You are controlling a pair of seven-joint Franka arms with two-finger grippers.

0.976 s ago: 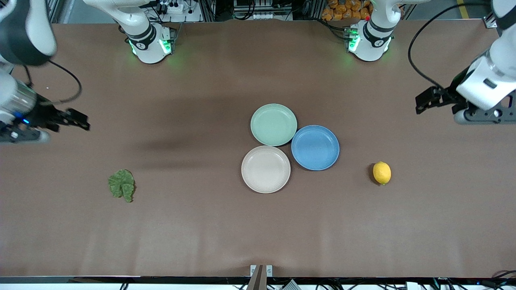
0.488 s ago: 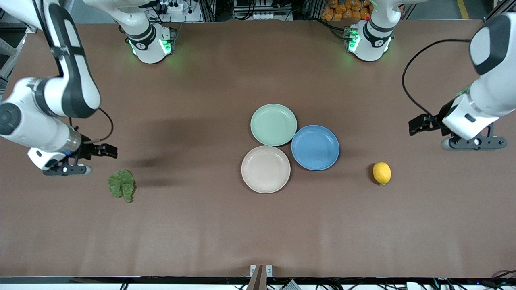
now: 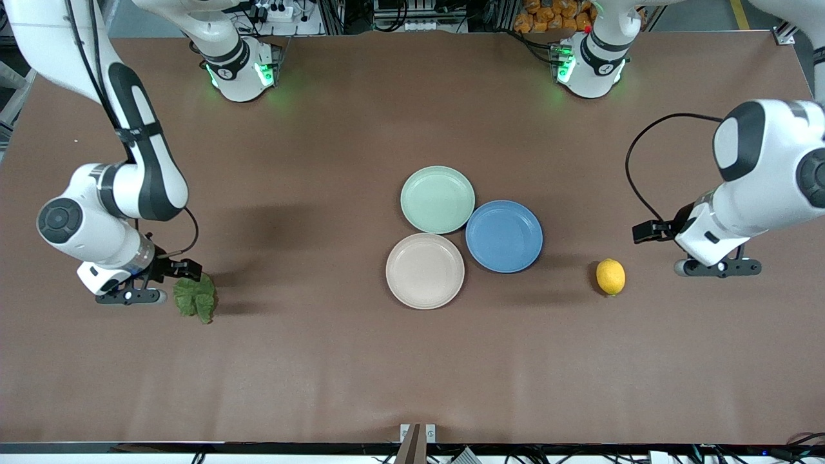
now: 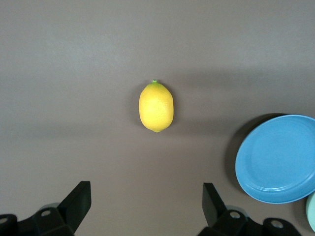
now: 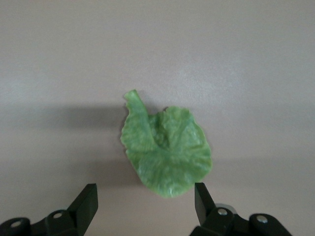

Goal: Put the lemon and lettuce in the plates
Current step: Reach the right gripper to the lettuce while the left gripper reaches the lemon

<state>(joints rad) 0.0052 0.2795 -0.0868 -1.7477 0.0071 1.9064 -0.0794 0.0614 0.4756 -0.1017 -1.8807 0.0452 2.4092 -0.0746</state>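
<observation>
Both arms have swung inward: the right gripper [image 3: 184, 276] hangs spread apart just beside the crinkled lettuce [image 3: 195, 296] near the right arm's table end, the left gripper [image 3: 651, 233] spread near the smooth oval lemon [image 3: 610, 276]. Matte mint plate [image 3: 437, 199] and beige plate [image 3: 425, 270] sit mid-table; wrist views alone show the fingers [image 4: 74, 204] parted

a robotics lab: brown table [image 3: 361, 361], aluminium framing [image 3: 335, 16], cables [image 3: 412, 19]
</observation>
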